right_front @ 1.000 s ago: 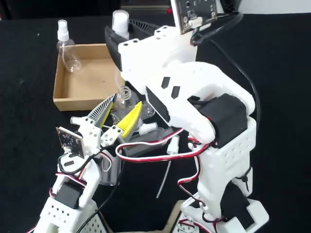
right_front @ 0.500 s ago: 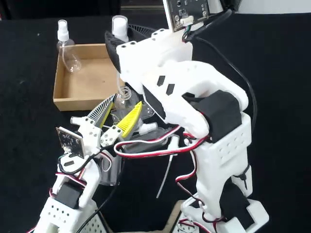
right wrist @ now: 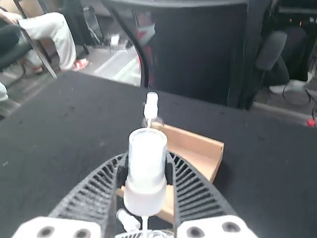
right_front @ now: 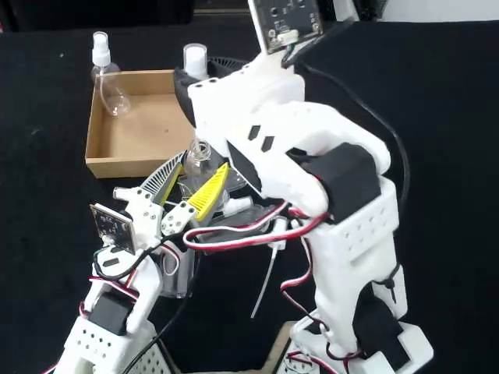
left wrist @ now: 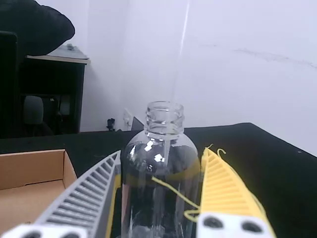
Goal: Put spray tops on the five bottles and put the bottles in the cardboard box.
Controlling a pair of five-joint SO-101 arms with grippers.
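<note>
My left gripper (right_front: 203, 162) (left wrist: 162, 153) is shut on a clear bottle (right_front: 198, 156) (left wrist: 159, 173), which stands upright with its neck uncapped between the grey and yellow fingers. Right above it, my right gripper (right_front: 195, 76) (right wrist: 146, 159) is shut on a white capped spray top (right_front: 195, 58) (right wrist: 146, 173). Its thin dip tube (left wrist: 180, 49) hangs down to the bottle's neck. The cardboard box (right_front: 131, 128) (right wrist: 195, 146) lies just beyond. A bottle with a spray top (right_front: 105, 74) (right wrist: 151, 106) leans in the box's far corner.
Loose spray tops (right_front: 238, 205) lie on the black table beside the right arm's base, one with a long tube (right_front: 265, 280). The right arm's white body (right_front: 312, 171) covers the table's middle. A person sits in the room behind.
My right gripper has come down with the spray top toward the bottle's neck. The left gripper and its bottle have stayed where they were.
</note>
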